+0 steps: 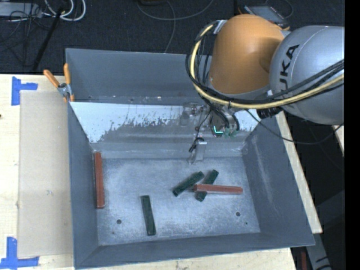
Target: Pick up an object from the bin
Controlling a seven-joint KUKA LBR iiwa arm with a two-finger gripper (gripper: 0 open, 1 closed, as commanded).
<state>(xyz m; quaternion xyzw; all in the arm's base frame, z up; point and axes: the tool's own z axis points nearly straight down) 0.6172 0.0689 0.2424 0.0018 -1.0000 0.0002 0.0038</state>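
My gripper (195, 151) hangs below the arm's wrist, near the bin's back wall and right of the middle. It is above the floor, with nothing seen in it. Just in front of it and slightly right lies a small cluster. A dark green stick (188, 183) lies slanted there, with a second dark green stick (206, 183) beside it. A red-brown stick (218, 189) lies nearly level across the lower end of the second one. The gripper stands apart from all three.
A long red-brown stick (99, 180) lies along the left wall. A dark green stick (147, 215) lies near the front, left of the middle. The arm's orange cover and cables hang over the bin's back right corner.
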